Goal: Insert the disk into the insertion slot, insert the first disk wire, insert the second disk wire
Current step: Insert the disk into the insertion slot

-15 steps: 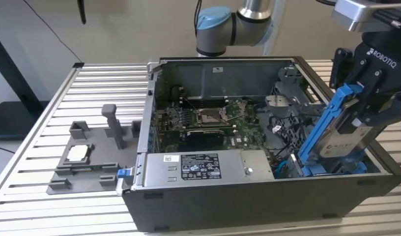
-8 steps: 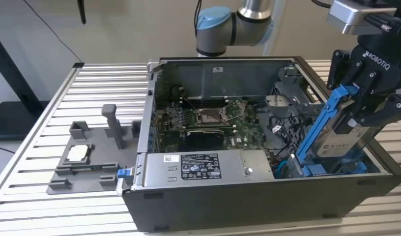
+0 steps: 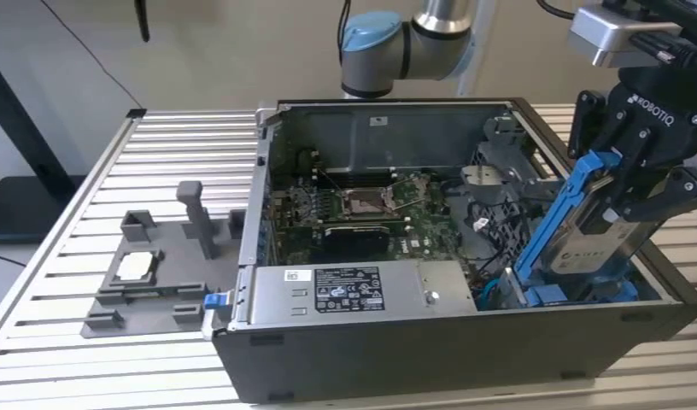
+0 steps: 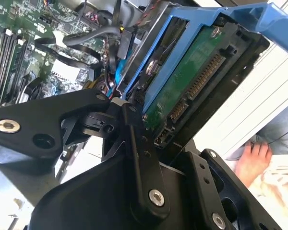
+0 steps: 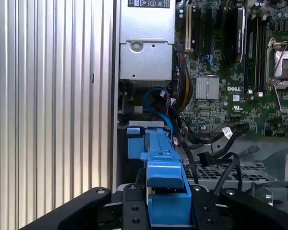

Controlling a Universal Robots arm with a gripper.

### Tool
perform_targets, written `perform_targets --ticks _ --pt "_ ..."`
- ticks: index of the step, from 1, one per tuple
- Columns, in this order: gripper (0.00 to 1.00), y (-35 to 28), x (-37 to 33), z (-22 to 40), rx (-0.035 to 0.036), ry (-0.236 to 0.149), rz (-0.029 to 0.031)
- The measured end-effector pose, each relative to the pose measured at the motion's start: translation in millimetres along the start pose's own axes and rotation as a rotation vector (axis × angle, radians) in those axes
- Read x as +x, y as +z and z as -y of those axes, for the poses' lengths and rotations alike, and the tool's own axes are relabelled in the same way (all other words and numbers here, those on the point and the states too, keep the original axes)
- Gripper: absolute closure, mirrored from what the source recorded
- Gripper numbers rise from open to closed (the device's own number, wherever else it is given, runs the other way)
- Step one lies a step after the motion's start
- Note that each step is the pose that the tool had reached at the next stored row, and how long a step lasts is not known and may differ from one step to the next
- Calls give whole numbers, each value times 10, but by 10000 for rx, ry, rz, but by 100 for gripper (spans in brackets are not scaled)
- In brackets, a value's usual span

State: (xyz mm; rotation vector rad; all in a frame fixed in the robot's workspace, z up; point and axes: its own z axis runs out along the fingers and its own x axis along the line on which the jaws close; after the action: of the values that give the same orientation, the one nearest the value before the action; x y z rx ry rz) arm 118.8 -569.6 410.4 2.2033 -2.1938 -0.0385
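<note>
While the end effector is clenched on the upper end of the disk, the disk hangs steeply tilted over the insertion slot at the exterior view's right of the open computer case. Its lower end is down among the slot's rails, though I cannot tell whether it is seated in them. The tilt looks like the main risk: pushed down at this angle, the disk could catch on a rail or the cage edge and jam or twist in the grip. Black cables just beside the bay could be pinched beneath it. In the second wrist view a person's bare foot shows beyond the case, down past the table's edge. The case stands on a ribbed metal tabletop with a grey fixture beside it and a pale wall behind.
</note>
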Motion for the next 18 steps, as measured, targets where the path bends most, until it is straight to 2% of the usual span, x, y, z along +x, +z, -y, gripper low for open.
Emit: perform_targets --ticks 4,6,7,11,15,18 --pt "67 30 -49 2 -6 22 -4" --pt "67 43 -49 4 -43 19 6" --pt "67 45 -47 4 -74 19 8" --pt "67 43 -32 3 -110 20 12" --pt "67 42 18 3 -112 4 24" --pt "67 43 28 4 -112 -8 33"
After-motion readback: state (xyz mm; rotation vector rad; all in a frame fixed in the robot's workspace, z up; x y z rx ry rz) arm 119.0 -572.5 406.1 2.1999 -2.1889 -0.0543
